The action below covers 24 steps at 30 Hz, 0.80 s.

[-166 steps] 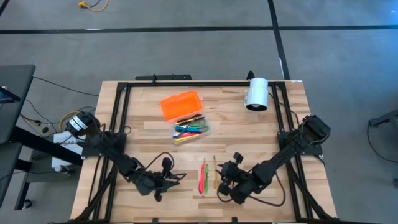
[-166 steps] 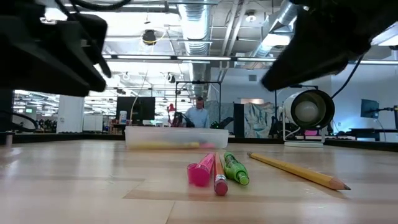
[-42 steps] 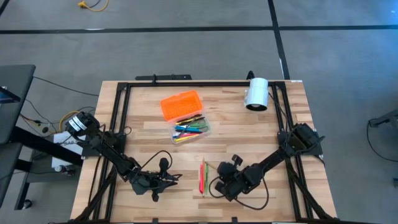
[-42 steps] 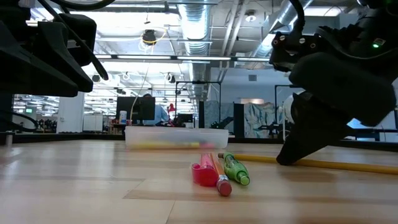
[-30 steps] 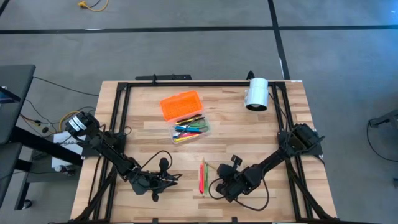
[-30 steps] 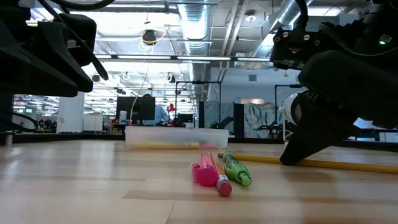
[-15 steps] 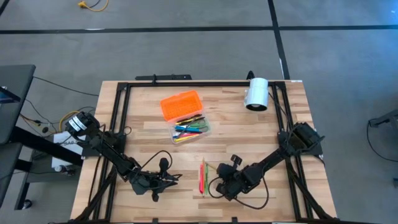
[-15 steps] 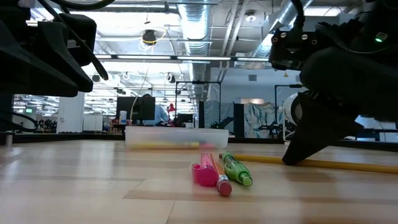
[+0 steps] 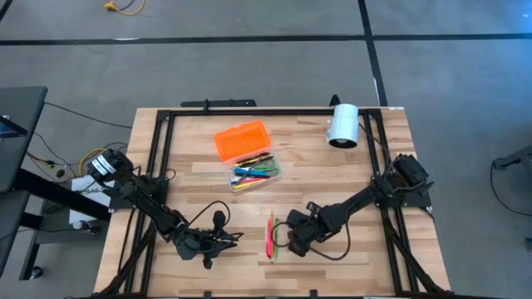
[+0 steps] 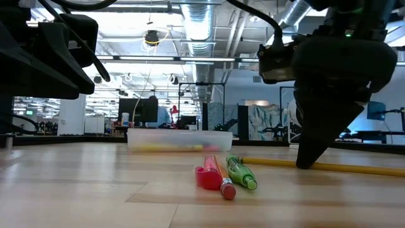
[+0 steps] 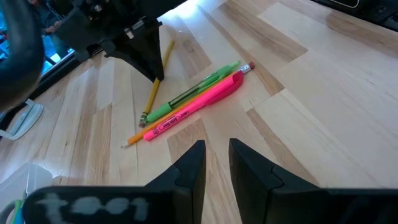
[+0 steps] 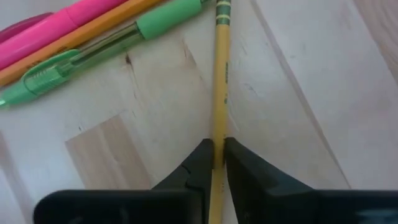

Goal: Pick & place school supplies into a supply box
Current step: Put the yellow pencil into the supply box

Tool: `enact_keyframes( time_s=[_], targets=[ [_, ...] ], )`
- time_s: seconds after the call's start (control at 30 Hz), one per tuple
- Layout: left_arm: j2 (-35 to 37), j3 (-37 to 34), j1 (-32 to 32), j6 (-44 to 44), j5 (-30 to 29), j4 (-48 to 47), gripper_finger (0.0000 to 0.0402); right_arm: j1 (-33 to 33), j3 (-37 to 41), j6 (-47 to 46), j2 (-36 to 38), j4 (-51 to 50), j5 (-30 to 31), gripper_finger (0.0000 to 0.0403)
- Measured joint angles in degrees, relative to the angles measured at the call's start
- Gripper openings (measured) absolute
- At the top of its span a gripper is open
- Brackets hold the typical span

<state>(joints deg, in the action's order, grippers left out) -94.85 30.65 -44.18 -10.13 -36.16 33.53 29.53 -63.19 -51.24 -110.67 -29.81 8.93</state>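
While no lettering reads, right tool straddles the yellow pencil.

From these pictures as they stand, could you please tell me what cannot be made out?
- Contents of the clear plastic supply box: high view, too small to count; low view, blurred.
- Thin yellow pencil: high view, hidden under the right gripper; its far end cut off by the low view's edge.
- Left gripper: low view, an indistinct dark mass.

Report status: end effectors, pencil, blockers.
Right end effector down on table, fingers astride yellow pencil. Left end effector idle, empty. Pink and green pens alongside, apart.
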Motion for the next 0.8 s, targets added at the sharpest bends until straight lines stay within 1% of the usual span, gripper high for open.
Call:
enact_keyframes(
  time_s=[0.17,0.27,0.43,0.8],
  targets=[
    [0.0,0.0,0.0,0.0,0.0,-0.13,0.0061,-0.87,-0.03,3.2,0.13,-0.24,-1.93,0.0014],
    [0.0,0.0,0.02,0.02,0.0,-0.15,0.0061,-0.86,-0.03,3.8,0.13,-0.24,-1.64,0.0005],
    [0.0,0.0,0.02,0.02,0.0,-0.15,0.0061,-0.77,-0.03,4.74,0.13,-0.26,-1.3,0.0004],
    [0.0,0.0,0.02,0.02,0.0,-0.17,0.0061,-0.58,-0.03,4.74,0.04,-0.34,2.67,0.0002]
  ],
)
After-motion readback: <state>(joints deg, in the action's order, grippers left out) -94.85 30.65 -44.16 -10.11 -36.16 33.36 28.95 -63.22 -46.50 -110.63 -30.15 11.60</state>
